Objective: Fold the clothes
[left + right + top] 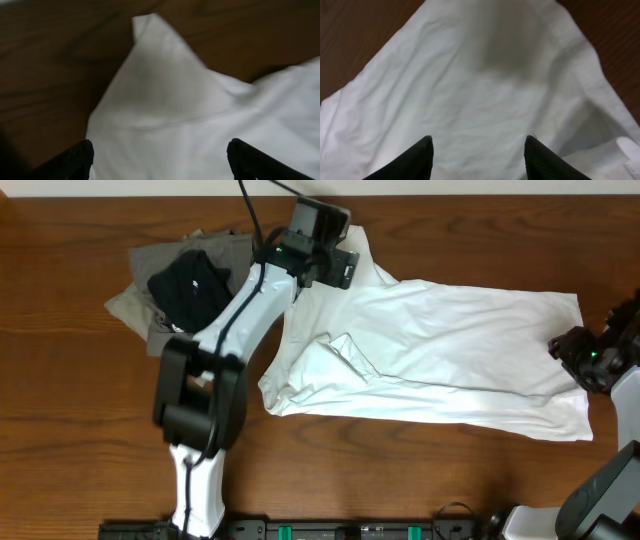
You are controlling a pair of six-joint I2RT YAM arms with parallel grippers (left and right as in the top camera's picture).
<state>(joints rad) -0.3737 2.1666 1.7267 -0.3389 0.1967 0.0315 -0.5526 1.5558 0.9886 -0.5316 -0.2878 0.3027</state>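
**Both grippers open above the white shirt**

A white shirt lies spread across the middle and right of the wooden table. It is rumpled, with a small fold turned up near its left end, and its far end reaches almost to the right edge.

The left gripper is over the shirt's upper left part, near the back edge of the table. In its wrist view the two dark fingers stand wide apart with white cloth between them and nothing pinched. A pointed flap of the shirt runs away from them onto bare wood.

The right gripper is at the shirt's right end, close to the right edge of the table. Its fingertips are also spread, with wrinkled white fabric below and a hem running along the right side of that view. It grips nothing.

Towards the back left corner sits a heap of other clothes: a grey garment with a black garment bunched on top.
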